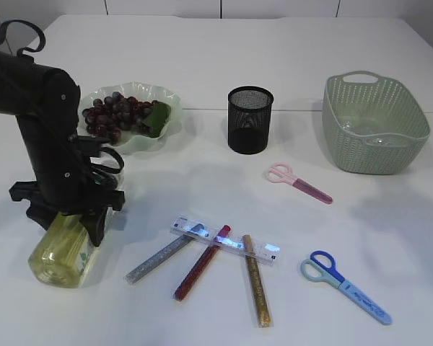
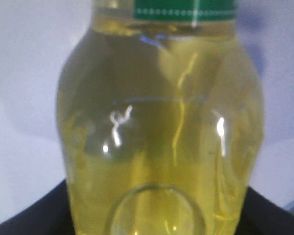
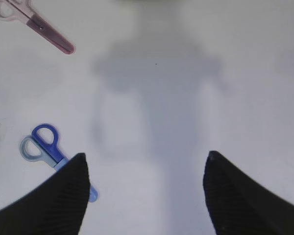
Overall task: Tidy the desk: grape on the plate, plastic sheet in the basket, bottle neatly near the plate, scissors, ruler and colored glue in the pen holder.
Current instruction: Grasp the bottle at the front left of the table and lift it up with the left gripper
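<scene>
Your left gripper (image 1: pixel 78 220) is down over the clear plastic bottle of yellow liquid (image 1: pixel 56 252), which lies on its side at the near left of the white table (image 1: pixel 202 58); its jaws are clamped on the bottle, as the wrist camera shows the bottle (image 2: pixel 159 127) between the fingers. Your right gripper (image 3: pixel 144 181) hangs with jaws spread wide, empty, above bare table. Dark purple grapes (image 1: pixel 112 115) sit on the wavy pale green plate (image 1: pixel 169 97). The black mesh pen holder (image 1: pixel 250 119) and pale green woven basket (image 1: pixel 375 122) stand apart. Pink scissors (image 1: pixel 298 182), blue scissors (image 1: pixel 343 285), a clear ruler (image 1: pixel 267 250) and silver (image 1: pixel 157 258), red (image 1: pixel 200 263) and gold glitter glue tubes (image 1: pixel 257 290) lie loose on the table, the three tubes touching the ruler.
</scene>
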